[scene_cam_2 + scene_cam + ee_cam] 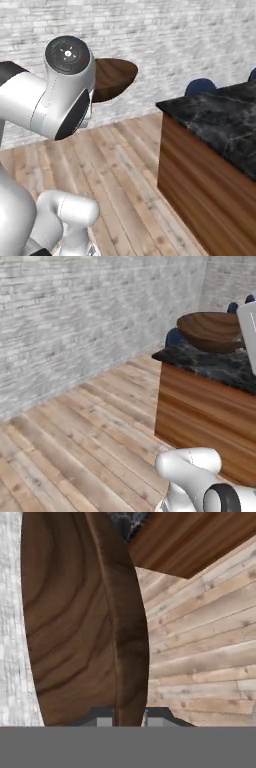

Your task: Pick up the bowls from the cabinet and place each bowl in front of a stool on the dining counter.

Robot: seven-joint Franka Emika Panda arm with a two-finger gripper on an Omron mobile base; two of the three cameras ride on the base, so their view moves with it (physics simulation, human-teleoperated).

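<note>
Hand view: dark brown wooden bowl (75, 612) takes up the left and centre of the frame, seen edge-on, its rim running top to bottom. The two finger tips (102, 718) sit at the bottom centre, one either side of the rim; jaws narrow, clamped on the bowl wall. Gripper (127, 718) midpoint lies on the rim itself.

Left base view: same bowl (210, 331) at upper right, hollow side up, roughly level, in front of the corner of the dining counter (215, 363). Whether it touches the black marble top cannot be told from this angle. A white flat part of the arm cuts the frame at the right edge, beside the bowl.

Right base view: bowl (114, 77) at upper centre-left, partly hidden behind the large white arm joint (62, 95); here it is well to the left of the counter (220, 120) corner, over the plank floor (125, 165).

Dark blue stool (200, 87) tops show behind the counter's far edge, upper right. Grey brick wall (75, 321) behind. Counter side is horizontal wood planking.
</note>
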